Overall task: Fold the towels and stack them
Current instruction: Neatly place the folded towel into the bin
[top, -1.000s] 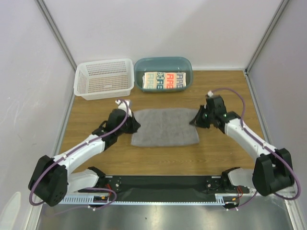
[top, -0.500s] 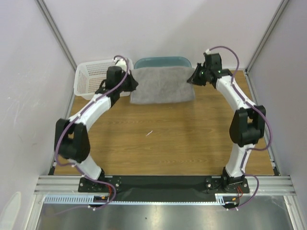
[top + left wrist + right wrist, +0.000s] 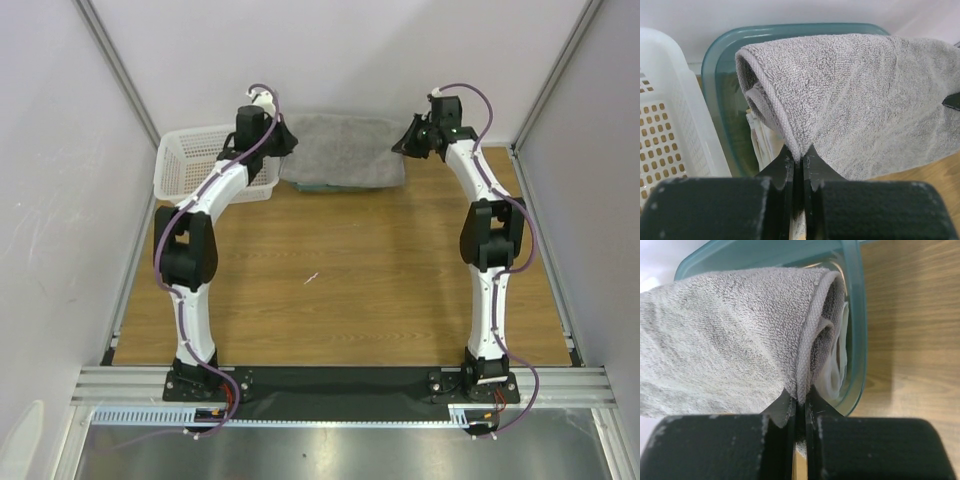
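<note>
reaching both arms out long toward 12 o'clock of the table point(image 3: 340, 290), elbows raised, wrists up near the back wall. pinching the 9 o'clock edge of the grey towel point(image 3: 342, 150) with the left gripper point(image 3: 284, 143), fingers pressed together on a bunched fold of cloth. seeing, from the left wrist, the hemmed edge rolling over in a loop just above the jaw tips. pinching the 3 o'clock edge of the same towel with the right gripper point(image 3: 402, 146), jaws squeezed tight the same way, a doubled hem caught between them. holding the towel stretched flat between the two grippers, sagging slightly toward its 6 o'clock side. draping it over the teal tub point(image 3: 720, 70) at 12 o'clock of the table and hiding nearly all of the tub in the top view, leaving only a thin strip of rim showing under the 6 o'clock edge. not managing to tell whether the cloth is resting on the rim or riding just above it. glimpsing a white towel point(image 3: 834, 365) lying inside the tub beneath the grey one, folded, at both ends from the wrist views, print not showing. noting the white basket point(image 3: 190, 170) sitting just beside the tub at its 9 o'clock, on the table toward 11 o'clock. passing the left forearm across the basket's 3 o'clock corner in the top view. showing bare wood from the middle of the table down to 6 o'clock
</note>
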